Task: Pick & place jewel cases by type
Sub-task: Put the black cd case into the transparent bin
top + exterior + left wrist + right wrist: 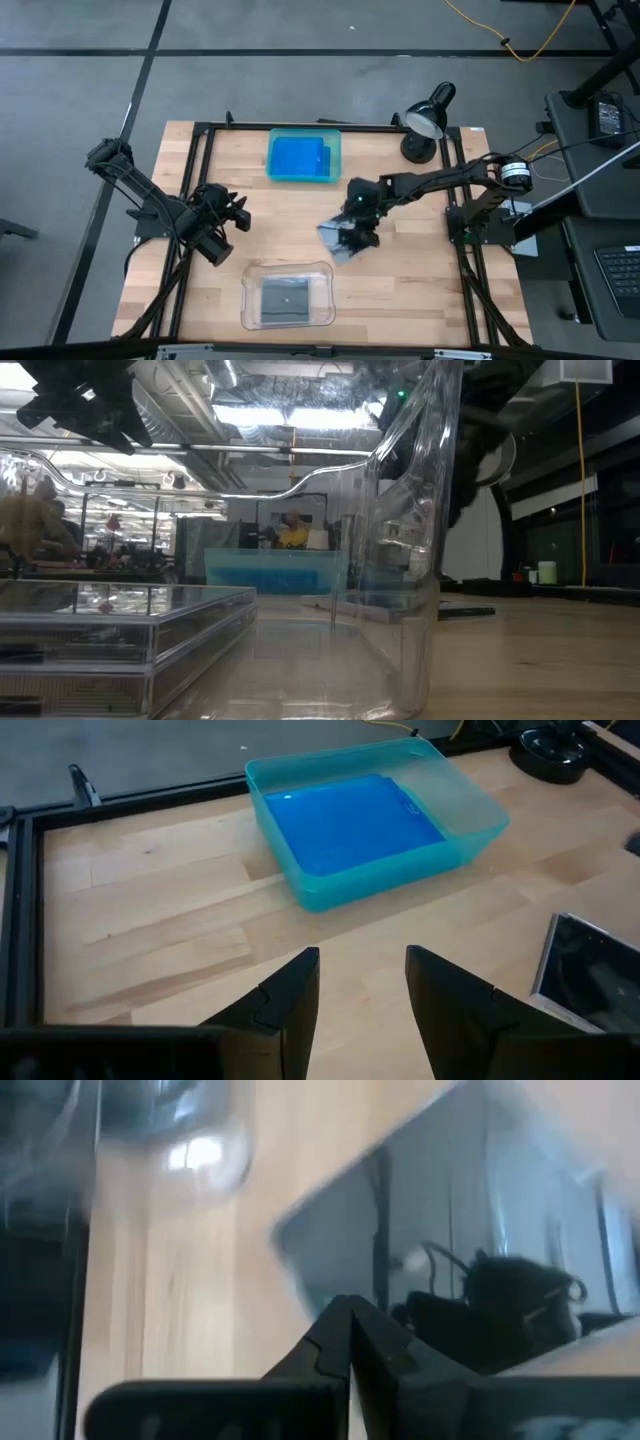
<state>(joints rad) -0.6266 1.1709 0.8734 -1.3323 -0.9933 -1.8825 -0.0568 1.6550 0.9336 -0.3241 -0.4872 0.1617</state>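
My right gripper point(352, 236) hovers over the table's middle, shut and empty above a dark grey glossy jewel case point(334, 241), which also shows at the edge of the left wrist view point(588, 970). A teal tray point(303, 156) at the far centre holds bright blue jewel cases point(345, 820) lying flat. A clear tray point(288, 297) near the front edge holds dark grey cases point(287, 299) lying flat on its floor. My left gripper point(362, 990) waits open at the table's left, pointing toward the teal tray. My right gripper holds nothing between its two shut fingers, coming slanting down from the table's right. The case point(470, 1240) lies flat on the table.
A black desk lamp point(428, 118) stands at the far right. A black frame point(200, 150) runs along the table's left, far and right edges. Bare wood lies between the two trays. In the low view the clear tray's wall point(405, 560) fills the foreground.
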